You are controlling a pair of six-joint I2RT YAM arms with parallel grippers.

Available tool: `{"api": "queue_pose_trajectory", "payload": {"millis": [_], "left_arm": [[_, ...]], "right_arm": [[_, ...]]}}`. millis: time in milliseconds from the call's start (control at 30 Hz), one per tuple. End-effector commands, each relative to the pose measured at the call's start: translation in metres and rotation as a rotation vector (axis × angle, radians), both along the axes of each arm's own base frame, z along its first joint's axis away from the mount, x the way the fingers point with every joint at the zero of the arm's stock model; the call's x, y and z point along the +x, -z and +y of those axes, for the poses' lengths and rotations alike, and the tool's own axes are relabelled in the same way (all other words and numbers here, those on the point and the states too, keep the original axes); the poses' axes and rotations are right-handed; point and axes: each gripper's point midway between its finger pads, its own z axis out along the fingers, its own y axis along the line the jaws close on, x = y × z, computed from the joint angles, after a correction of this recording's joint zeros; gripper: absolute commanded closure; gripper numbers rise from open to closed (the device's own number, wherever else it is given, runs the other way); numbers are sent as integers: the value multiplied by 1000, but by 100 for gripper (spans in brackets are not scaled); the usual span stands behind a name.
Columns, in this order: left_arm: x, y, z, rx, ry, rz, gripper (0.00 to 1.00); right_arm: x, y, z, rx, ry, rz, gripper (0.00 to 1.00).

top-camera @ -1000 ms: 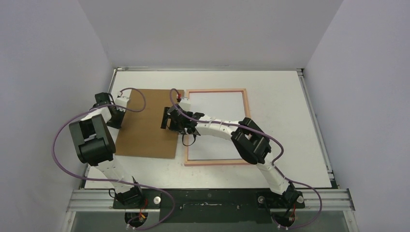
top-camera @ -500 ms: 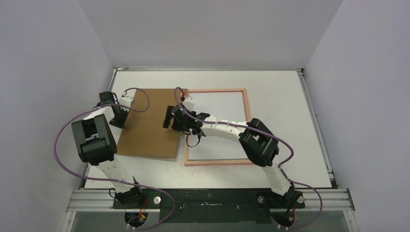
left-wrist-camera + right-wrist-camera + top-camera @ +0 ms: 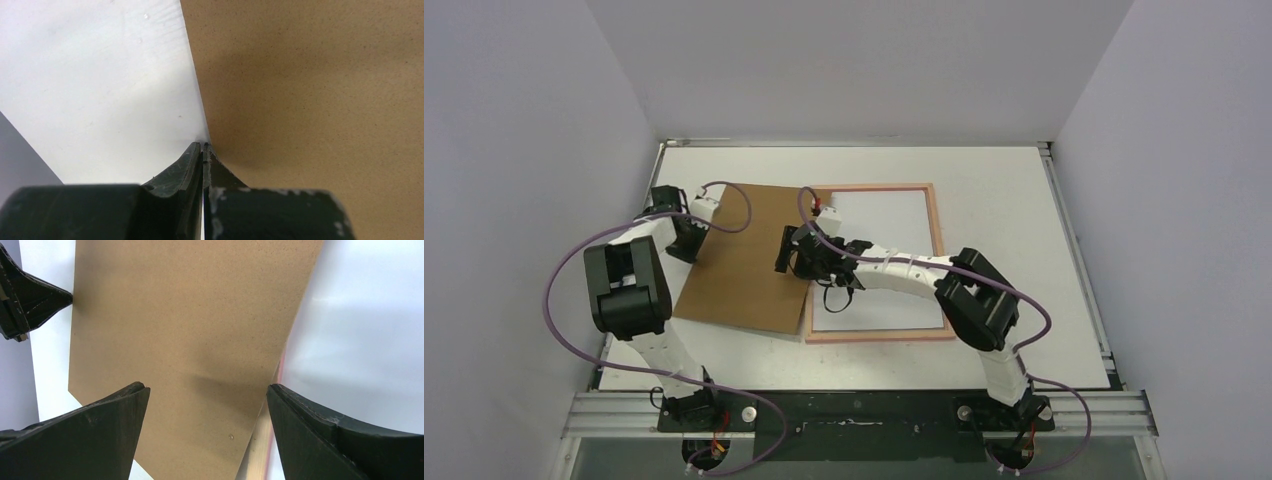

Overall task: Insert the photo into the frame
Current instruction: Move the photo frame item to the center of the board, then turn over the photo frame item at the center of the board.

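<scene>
The pink-railed frame (image 3: 937,262) lies flat at the table's middle; its left rail shows pale wood in the right wrist view (image 3: 260,450). A plain brown backing board (image 3: 739,260) lies left of it, tilted, its right edge over the frame's left rail. The photo is out of view. My left gripper (image 3: 692,238) is shut, its tips (image 3: 202,146) against the board's left edge (image 3: 310,100). My right gripper (image 3: 786,262) is open and empty (image 3: 207,390), hovering over the board's right part (image 3: 190,315) beside the rail.
The white table (image 3: 1014,200) is walled by white panels at the back and both sides. The left gripper's tips also show in the right wrist view (image 3: 30,300) at the board's far edge. A metal rail runs along the near edge (image 3: 854,410).
The board has slid right and turned, its right edge now reaching over the frame's left rail. My left gripper moved right behind it. My right gripper drew back to the right.
</scene>
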Motion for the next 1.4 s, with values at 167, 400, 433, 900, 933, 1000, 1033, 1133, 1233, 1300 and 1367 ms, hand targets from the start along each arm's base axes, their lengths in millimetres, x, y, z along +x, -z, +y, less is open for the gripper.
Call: {"api": "queue_pose_trajectory", "payload": {"millis": [167, 400, 433, 900, 933, 1000, 1033, 1133, 1233, 1300, 1367], "left_arm": [[-36, 14, -77, -204, 91, 149, 100], [-35, 15, -80, -198, 95, 155, 100], [-35, 16, -80, -197, 96, 157, 100], [-34, 15, -78, -188, 86, 161, 100], [-34, 15, -78, -189, 84, 161, 100], [-33, 15, -78, -190, 82, 161, 100], [-33, 15, -78, -193, 80, 162, 100], [-33, 16, -78, -193, 75, 164, 100], [-34, 16, -78, -193, 76, 164, 100], [-33, 15, -78, -191, 76, 161, 100], [-32, 14, -76, -186, 75, 156, 100]], "right_arm": [[12, -93, 16, 290, 17, -125, 10], [23, -76, -12, 253, 62, -101, 10], [24, -73, -15, 248, 67, -95, 10], [38, -56, -51, 183, 91, -83, 10], [40, -53, -56, 166, 94, -77, 10], [43, -51, -61, 157, 96, -71, 10], [44, -49, -62, 156, 94, -67, 10], [47, -43, -64, 148, 90, -54, 10], [50, -37, -71, 115, 95, -61, 10], [52, -35, -77, 107, 100, -65, 10], [54, -34, -82, 103, 104, -70, 10]]}}
